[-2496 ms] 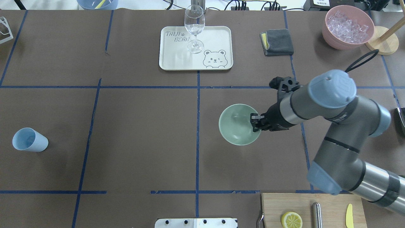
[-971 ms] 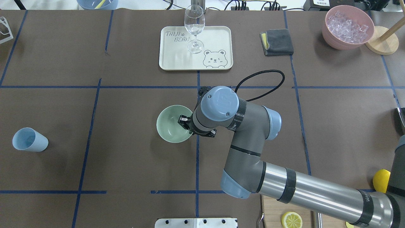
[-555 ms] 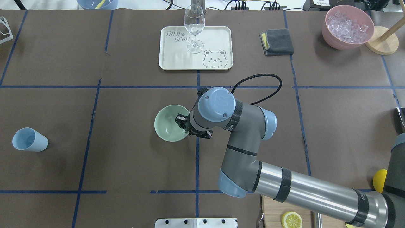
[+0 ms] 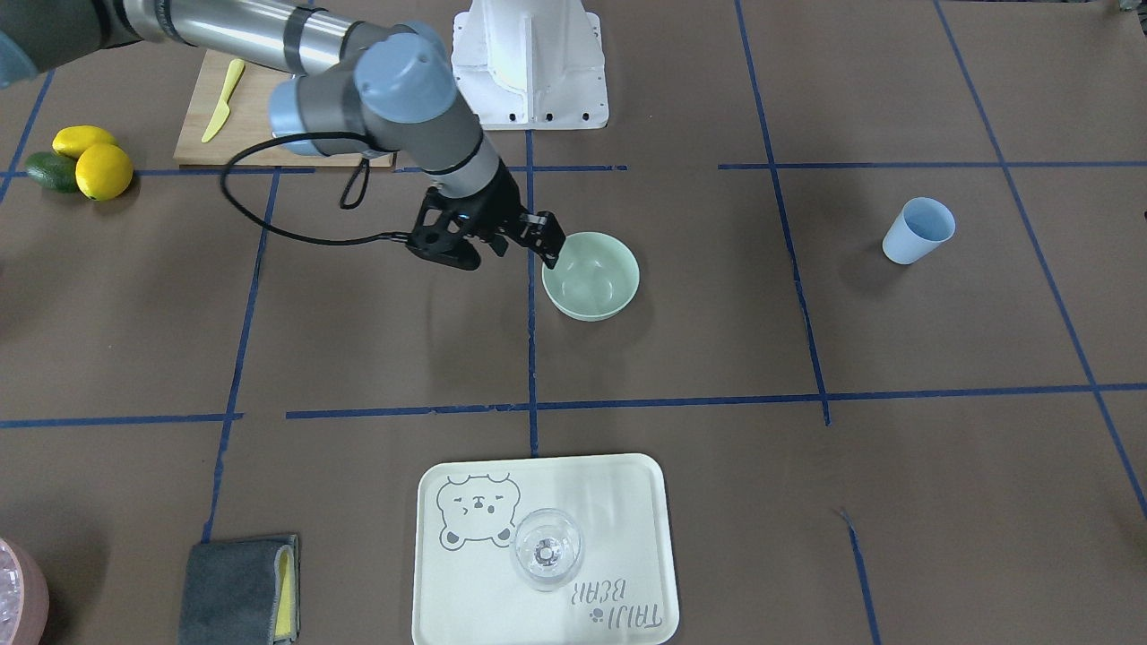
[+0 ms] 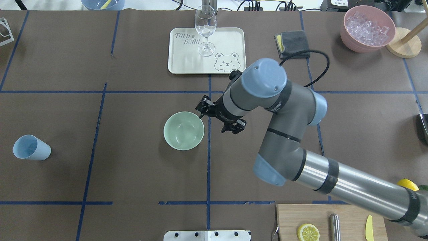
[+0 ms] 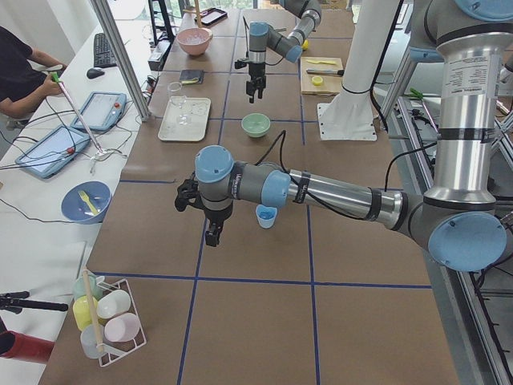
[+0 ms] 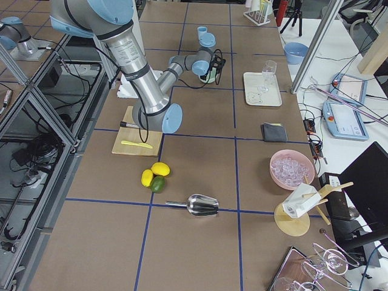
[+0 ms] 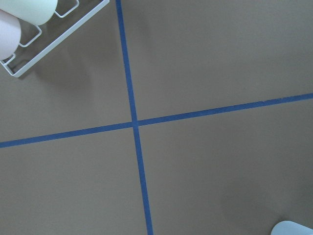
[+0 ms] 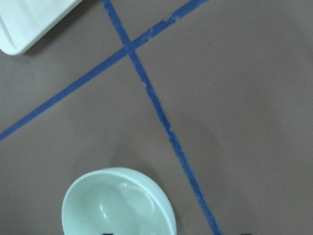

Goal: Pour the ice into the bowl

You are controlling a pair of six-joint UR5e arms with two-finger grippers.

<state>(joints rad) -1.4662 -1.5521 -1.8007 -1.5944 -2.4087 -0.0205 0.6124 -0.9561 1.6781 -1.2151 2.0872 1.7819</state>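
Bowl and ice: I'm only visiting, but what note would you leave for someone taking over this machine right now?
Right gripper open, empty, by the bowl's rim. Left gripper hangs over the table; open or shut, cannot tell.
Bowl upright at mid-table, empty. Clear chunks fill the pink tub; no other ice in view, and the cup looks empty.
Done: nothing poured.
Left: pour ice into the bowl.

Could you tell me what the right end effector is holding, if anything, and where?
Nothing; the right end effector is open near the bowl's rim, not clamped on it.
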